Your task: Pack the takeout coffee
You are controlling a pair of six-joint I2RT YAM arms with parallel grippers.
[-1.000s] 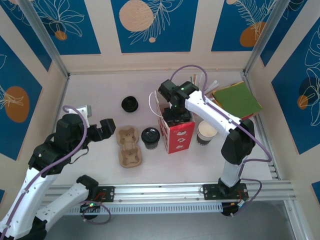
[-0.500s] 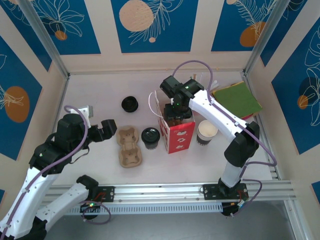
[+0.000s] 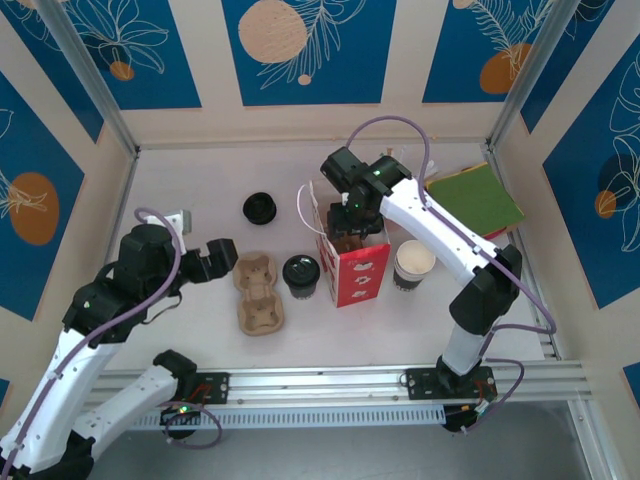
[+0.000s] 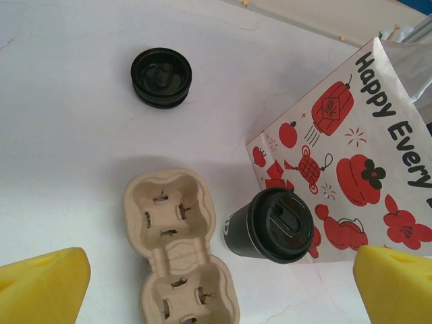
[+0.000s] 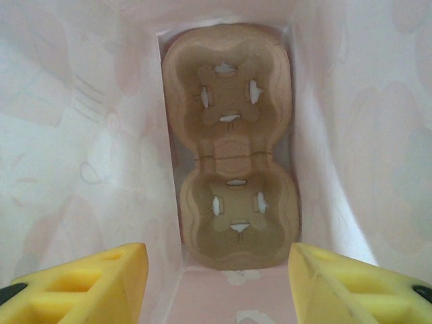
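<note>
Top: takeout coffee [image 3: 301, 275] upright mid-table, lid on, just beside the left face of the red paper bag [image 3: 355, 268]. Cup carrier [image 3: 258, 293] just left of the coffee. Loose black lid [image 3: 260, 208] sits nearer the far edge. Lidless cup [image 3: 414, 265] right of the bag. Right gripper [image 3: 347, 215] is over the bag mouth, and left gripper [image 3: 222, 256] hovers at the carrier's left side.

Left wrist: pads [image 4: 40, 283] wide apart, gripping nothing. Coffee and carrier below.

Right wrist: looking down into the bag, second carrier [image 5: 231, 145] flat on its bottom. Pads [image 5: 81, 280] apart, nothing held.
</note>
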